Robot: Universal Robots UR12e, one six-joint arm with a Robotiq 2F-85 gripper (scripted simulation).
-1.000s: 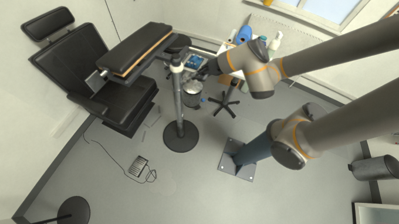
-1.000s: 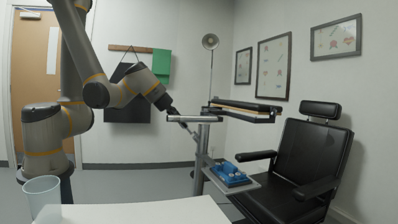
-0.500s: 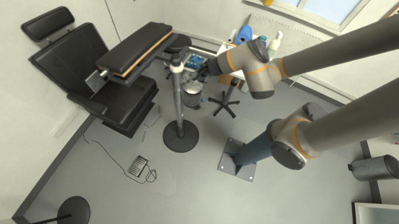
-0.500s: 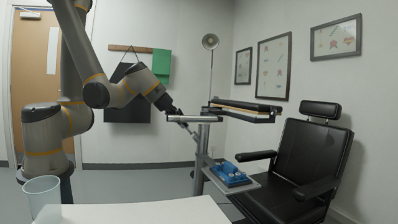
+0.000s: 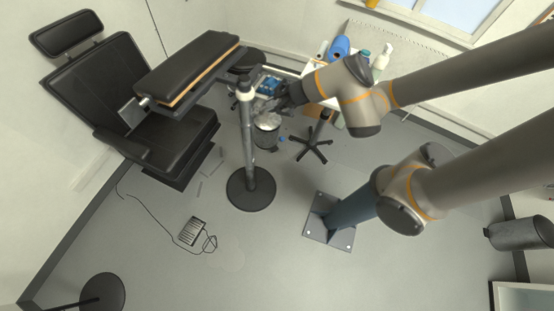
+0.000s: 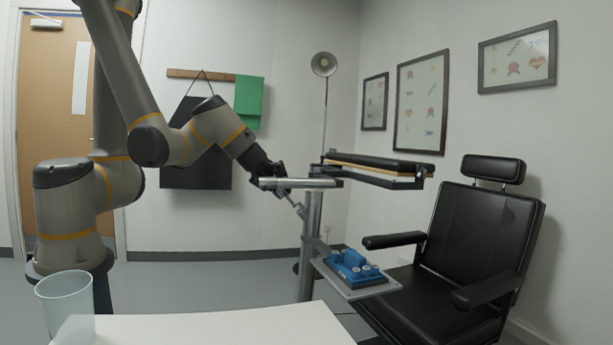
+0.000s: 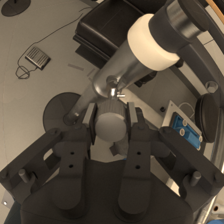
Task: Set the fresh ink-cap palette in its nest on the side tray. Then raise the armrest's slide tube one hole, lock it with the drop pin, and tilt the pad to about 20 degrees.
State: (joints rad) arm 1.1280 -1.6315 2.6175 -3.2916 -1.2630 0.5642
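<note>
My gripper [image 7: 110, 117] is closed, level with the upper part of the armrest stand's column [image 6: 309, 225]. The drop pin's knurled knob [image 7: 110, 125] sits held between my fingers, its thin shaft [image 7: 114, 92] at the hole in the steel slide tube [image 7: 125, 72]. A white collar [image 7: 149, 48] rings the tube just below the head. The armrest pad [image 5: 187, 67] lies about level on its bracket, above the black chair [image 5: 122, 101]. The blue ink-cap palette [image 6: 353, 268] sits in the nest on the side tray [image 6: 354, 282], low on the column.
The column's round base [image 5: 251, 189] stands on the floor beside a small bin [image 5: 267, 130]. A cart with bottles [image 5: 350, 57] stands behind my wrist. A foot pedal [image 5: 191, 230] and its cable lie on the floor. A white table with a cup [image 6: 64, 299] is nearest the second side camera.
</note>
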